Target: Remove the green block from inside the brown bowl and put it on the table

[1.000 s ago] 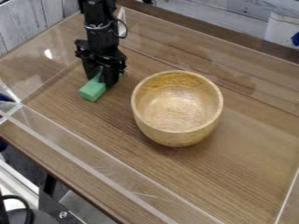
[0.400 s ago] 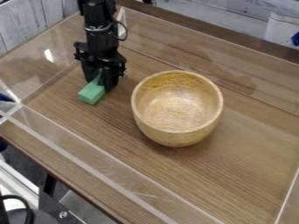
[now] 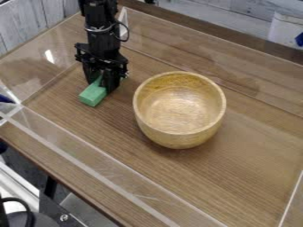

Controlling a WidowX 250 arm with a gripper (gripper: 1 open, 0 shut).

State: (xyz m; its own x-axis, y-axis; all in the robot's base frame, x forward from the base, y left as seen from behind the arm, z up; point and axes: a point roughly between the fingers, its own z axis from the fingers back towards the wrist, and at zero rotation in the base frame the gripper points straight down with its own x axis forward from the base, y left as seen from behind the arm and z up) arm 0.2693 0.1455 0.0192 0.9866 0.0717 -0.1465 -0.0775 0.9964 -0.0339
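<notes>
One brown bowl (image 3: 179, 109) nearest, empty. Farther back, green block (image 3: 94, 91) is held just above table (image 3: 236, 177), gripper (image 3: 105, 82) down over its far end, jaws partly open. Block looks light, rigid; pinch long sides.

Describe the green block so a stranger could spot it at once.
Find the round wooden bowl in the middle of the table. Left of it, outside it, the green block is held just above the wood by the black gripper. It is the only bright green thing there.
</notes>
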